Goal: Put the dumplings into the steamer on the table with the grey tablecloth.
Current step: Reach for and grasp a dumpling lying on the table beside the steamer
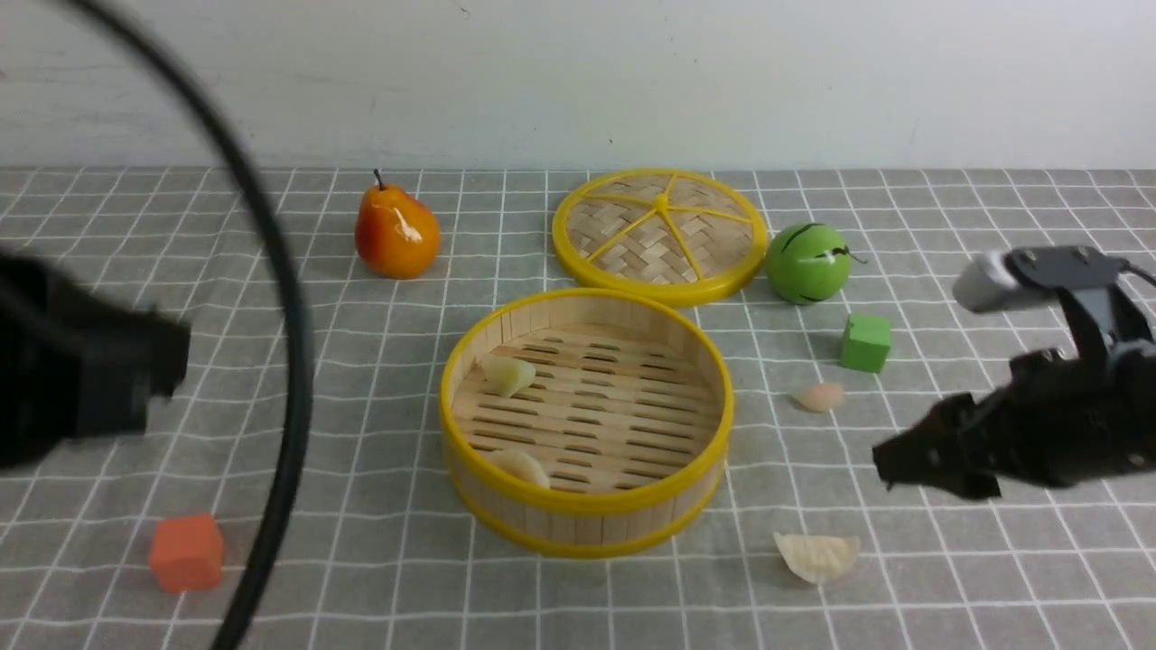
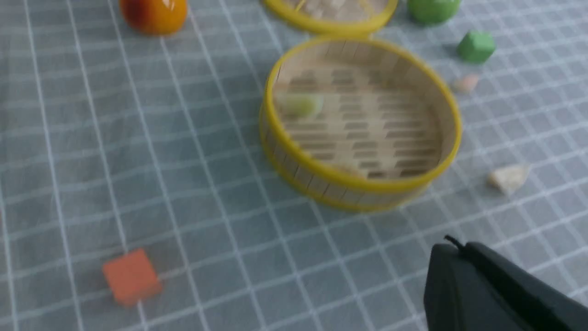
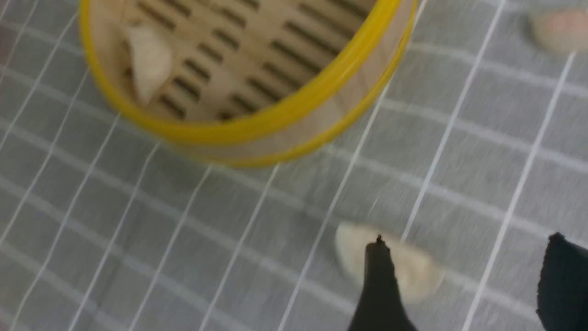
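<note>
Two dumplings already sit inside the steamer (image 1: 587, 507), both by its left wall: a greenish dumpling (image 1: 508, 374) and a whitish dumpling (image 1: 522, 467). Two lie on the surface (image 1: 361, 551): a pinkish dumpling (image 1: 820, 396) to the steamer's right and a cream dumpling (image 1: 817, 556) just off its front right. The right gripper (image 3: 468, 243) hangs over the cream dumpling, jaws apart and empty. The left gripper (image 2: 452, 246), left of the steamer, is closed on nothing. The dumplings look light, matte and probably not slippery. Pinching across the plump belly rather than the thin pleated edge seems safest.
</note>
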`<control>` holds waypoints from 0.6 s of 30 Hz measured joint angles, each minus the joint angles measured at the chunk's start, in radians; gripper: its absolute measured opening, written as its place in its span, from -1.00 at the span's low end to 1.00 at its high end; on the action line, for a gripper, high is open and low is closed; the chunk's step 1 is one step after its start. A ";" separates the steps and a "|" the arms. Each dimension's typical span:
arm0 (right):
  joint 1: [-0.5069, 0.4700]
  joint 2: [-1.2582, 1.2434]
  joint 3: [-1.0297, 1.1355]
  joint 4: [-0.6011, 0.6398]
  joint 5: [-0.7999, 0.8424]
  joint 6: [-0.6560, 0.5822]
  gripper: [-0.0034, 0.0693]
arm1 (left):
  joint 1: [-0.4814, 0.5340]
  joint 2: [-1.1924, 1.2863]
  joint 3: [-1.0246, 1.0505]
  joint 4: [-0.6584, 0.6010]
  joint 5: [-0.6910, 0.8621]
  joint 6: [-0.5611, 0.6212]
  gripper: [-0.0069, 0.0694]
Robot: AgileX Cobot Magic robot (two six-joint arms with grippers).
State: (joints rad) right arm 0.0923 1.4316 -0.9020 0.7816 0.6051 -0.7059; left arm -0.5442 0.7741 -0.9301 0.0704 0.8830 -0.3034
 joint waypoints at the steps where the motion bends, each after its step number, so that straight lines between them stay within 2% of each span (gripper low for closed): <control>1: 0.000 0.031 -0.028 0.000 -0.010 0.000 0.32 | 0.000 -0.029 0.041 0.008 0.003 0.005 -0.86; 7: 0.000 0.337 -0.310 -0.011 -0.052 0.065 0.34 | 0.000 -0.143 0.367 0.100 0.014 0.009 -0.86; 13: 0.000 0.551 -0.490 -0.155 -0.069 0.277 0.34 | 0.000 -0.243 0.452 0.170 -0.127 0.009 -0.86; 18: 0.000 0.658 -0.551 -0.271 -0.057 0.411 0.33 | 0.000 -0.319 0.480 0.214 -0.147 0.009 -0.86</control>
State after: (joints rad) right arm 0.0923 2.0894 -1.4526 0.5105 0.5481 -0.2945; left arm -0.5442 0.4549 -0.4502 0.2845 0.7361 -0.2939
